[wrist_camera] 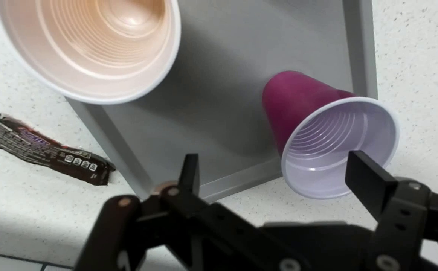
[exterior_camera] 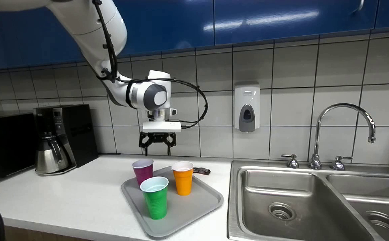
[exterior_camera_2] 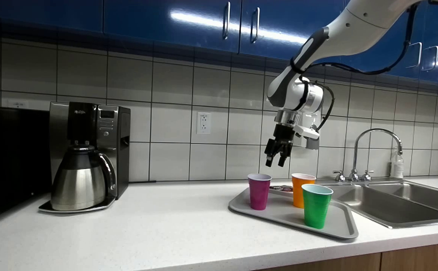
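Looking past my parted, empty fingers (wrist_camera: 369, 184), I count one purple cup (wrist_camera: 326, 131) nearest below, and one orange cup (exterior_camera: 183, 180) farther, both on one gray tray (exterior_camera: 194, 206). One wrapped bar (wrist_camera: 49, 152) lies left of the fingers in the wrist view; only exterior views show the green cup.

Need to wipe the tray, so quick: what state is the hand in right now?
Hand: open, holding nothing, higher than the purple cup.
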`<state>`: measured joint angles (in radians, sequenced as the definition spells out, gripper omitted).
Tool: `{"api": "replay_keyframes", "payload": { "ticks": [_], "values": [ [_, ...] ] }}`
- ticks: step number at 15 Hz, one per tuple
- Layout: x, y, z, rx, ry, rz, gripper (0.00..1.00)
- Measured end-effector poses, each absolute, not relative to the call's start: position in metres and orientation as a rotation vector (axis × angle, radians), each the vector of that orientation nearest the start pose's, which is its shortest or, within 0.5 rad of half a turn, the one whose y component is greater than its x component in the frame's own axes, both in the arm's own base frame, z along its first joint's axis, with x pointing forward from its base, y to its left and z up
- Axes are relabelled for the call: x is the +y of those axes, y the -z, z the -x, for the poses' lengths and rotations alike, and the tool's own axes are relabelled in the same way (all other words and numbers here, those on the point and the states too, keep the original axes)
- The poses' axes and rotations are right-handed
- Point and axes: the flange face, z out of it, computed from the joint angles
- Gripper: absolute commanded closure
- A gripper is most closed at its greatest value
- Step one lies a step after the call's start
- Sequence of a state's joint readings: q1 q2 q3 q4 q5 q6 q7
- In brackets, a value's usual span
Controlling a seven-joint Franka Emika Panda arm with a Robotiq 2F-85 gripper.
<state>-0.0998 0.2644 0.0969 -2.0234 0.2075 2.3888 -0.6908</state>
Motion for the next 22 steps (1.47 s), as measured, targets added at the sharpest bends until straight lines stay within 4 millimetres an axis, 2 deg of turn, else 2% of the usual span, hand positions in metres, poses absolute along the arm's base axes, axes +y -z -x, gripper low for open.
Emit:
{"api": "replay_keyframes", "payload": {
  "ticks": [5,11,18,22],
  "values": [
    [-0.006,-0.333,-0.586,-0.738,0.369,2.926,0.0],
    [-0.014,-0.341,-0.556,-0.657,0.447,2.944,0.0],
    [-0.042,-0.363,-0.517,-0.572,0.505,2.98,0.0],
    [-0.054,-0.369,-0.494,-0.576,0.483,2.999,0.0]
  ]
}}
